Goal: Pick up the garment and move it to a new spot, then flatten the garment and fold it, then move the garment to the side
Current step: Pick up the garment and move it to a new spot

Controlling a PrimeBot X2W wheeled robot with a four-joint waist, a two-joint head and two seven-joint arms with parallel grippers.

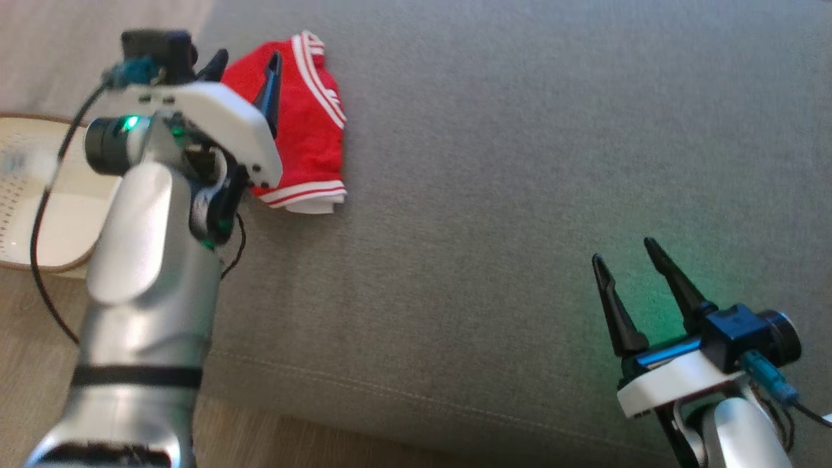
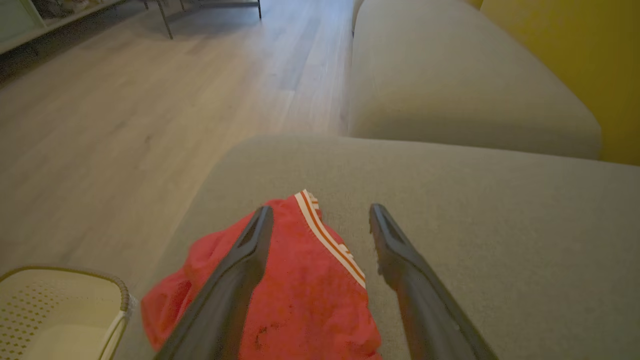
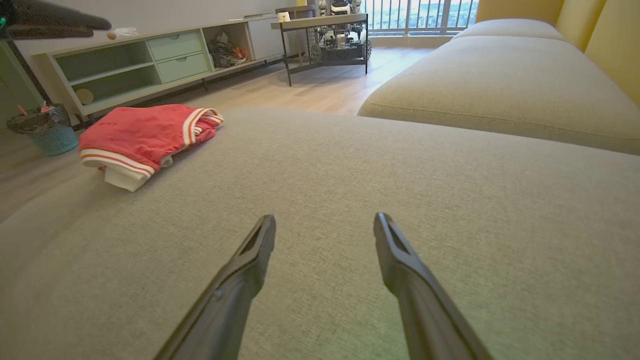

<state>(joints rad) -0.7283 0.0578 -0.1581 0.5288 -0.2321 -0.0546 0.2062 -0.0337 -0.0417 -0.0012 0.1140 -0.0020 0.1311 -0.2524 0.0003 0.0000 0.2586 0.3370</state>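
A red cloth garment with white striped trim lay in a compact, folded-looking bundle at the upper left of the head view, close to the left edge of the broad grey fabric sofa cushion. From where I stood that placement looked deliberate: the bundle sat off to the side, leaving the middle of the seat free, so the task seemed near its end. The left gripper hung directly above the bundle with its two dark fingers spread apart and holding nothing. In the left wrist view one finger crossed the red cloth while the other ran over bare cushion beside the striped edge. Whether the tips touched the fabric I couldn't tell. The right gripper waited at the lower right of the head view, well apart from the garment, its jaws likewise apart and empty, probably parked there to keep clear of the other arm. A cream perforated plastic basket stood on the pale wooden floor just beside the cushion's left edge.
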